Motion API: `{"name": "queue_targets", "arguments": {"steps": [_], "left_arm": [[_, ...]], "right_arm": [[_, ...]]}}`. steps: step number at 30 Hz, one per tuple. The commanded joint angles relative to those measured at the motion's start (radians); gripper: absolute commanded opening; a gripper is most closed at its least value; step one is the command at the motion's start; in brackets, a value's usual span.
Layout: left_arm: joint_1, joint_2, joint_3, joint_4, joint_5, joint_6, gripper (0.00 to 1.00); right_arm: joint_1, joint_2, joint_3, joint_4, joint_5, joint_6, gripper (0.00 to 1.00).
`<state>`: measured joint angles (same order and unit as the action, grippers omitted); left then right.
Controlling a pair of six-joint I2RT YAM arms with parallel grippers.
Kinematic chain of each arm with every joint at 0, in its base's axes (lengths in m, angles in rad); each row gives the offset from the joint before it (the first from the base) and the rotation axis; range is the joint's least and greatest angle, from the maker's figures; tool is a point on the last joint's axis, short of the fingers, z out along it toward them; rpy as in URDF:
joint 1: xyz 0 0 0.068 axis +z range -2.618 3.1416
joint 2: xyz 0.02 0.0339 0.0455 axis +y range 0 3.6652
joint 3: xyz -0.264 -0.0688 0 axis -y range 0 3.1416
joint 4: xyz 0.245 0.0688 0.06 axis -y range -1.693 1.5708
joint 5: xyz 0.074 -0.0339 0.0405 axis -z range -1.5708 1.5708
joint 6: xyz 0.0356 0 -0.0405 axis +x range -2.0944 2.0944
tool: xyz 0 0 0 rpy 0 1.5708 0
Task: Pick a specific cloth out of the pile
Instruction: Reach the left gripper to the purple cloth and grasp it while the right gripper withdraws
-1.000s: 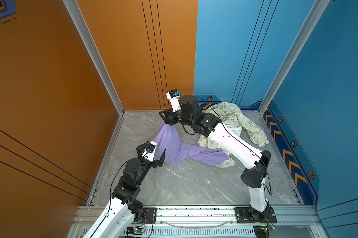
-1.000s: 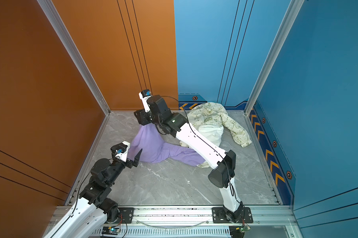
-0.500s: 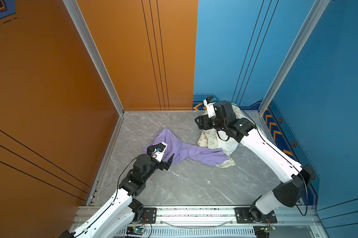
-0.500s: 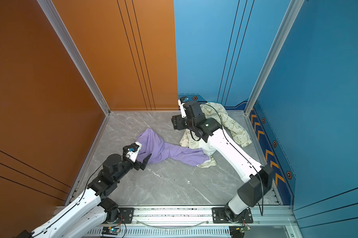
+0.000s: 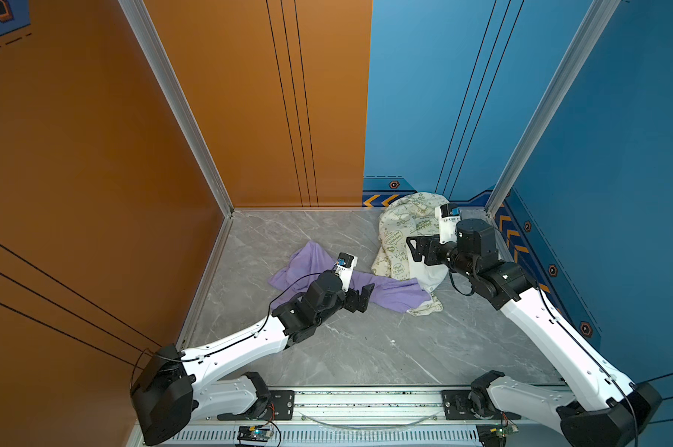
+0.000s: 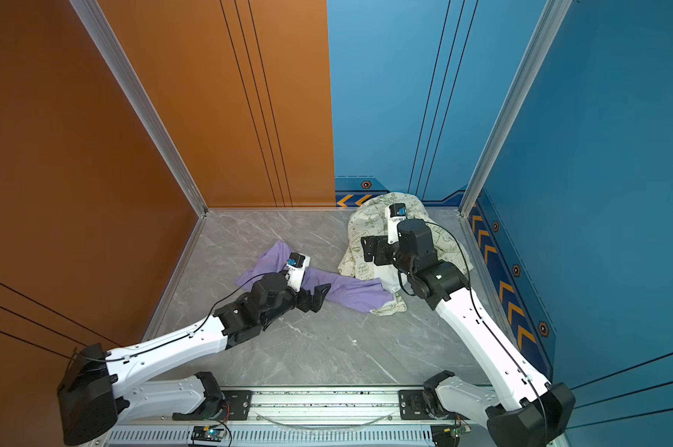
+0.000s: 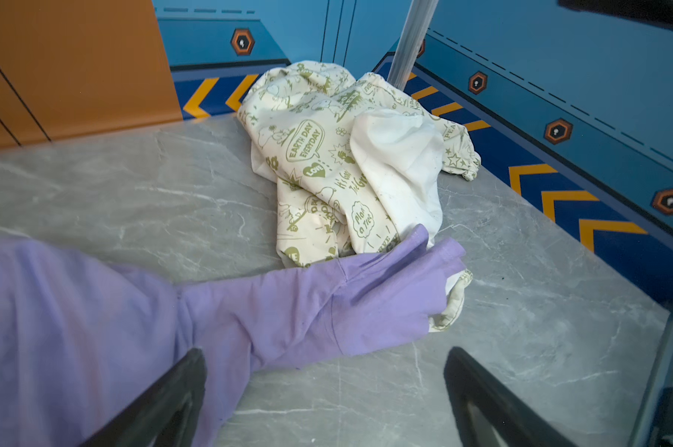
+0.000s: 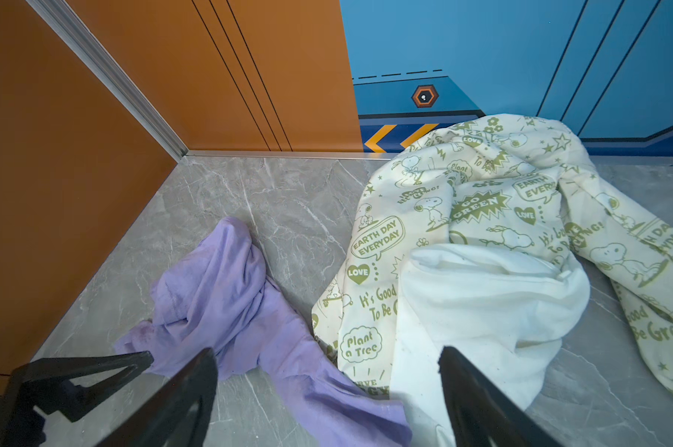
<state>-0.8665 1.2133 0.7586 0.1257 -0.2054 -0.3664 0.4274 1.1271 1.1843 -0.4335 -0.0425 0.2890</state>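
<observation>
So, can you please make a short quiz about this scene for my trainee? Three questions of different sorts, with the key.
1. True or false: the left tool grips the purple cloth.
2. The print on the cream cloth is: A green, B red, C black.
3. Fill in: the right tool is ___ (open or shut).

Key
1. False: its jaws stand apart and hold nothing.
2. A.
3. Open.
</observation>
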Motion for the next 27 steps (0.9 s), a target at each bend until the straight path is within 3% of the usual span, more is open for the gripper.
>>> {"name": "queue_targets", "arguments": {"steps": [1,6,13,16,19,24,27], "left_arm": [[-0.005,0.059,0.066,-0.066,-0.088,-0.314,0.95],[-0.002,0.132,0.067,-0.059,-0.091,-0.645,0.90],[0.006,0.250,0.076,-0.016,-0.073,-0.835,0.88],[0.026,0.288,0.081,-0.027,-0.071,-0.858,0.87],[0.055,0.328,0.121,-0.097,-0.062,-0.818,0.78],[0.099,0.406,0.222,-0.280,-0.062,-0.768,0.70],[0.123,0.458,0.264,-0.305,-0.022,-0.748,0.68]], "right_arm": [[-0.030,-0.039,-0.034,0.031,-0.038,0.017,0.90],[-0.051,-0.046,-0.060,0.040,-0.058,0.032,0.90],[-0.058,-0.037,-0.065,0.065,-0.083,0.056,0.90],[-0.062,-0.041,-0.067,0.063,-0.086,0.056,0.90],[-0.071,-0.050,-0.075,0.064,-0.092,0.056,0.90],[-0.086,-0.069,-0.097,0.064,-0.096,0.056,0.90],[-0.098,-0.078,-0.111,0.066,-0.099,0.065,0.90]]}}
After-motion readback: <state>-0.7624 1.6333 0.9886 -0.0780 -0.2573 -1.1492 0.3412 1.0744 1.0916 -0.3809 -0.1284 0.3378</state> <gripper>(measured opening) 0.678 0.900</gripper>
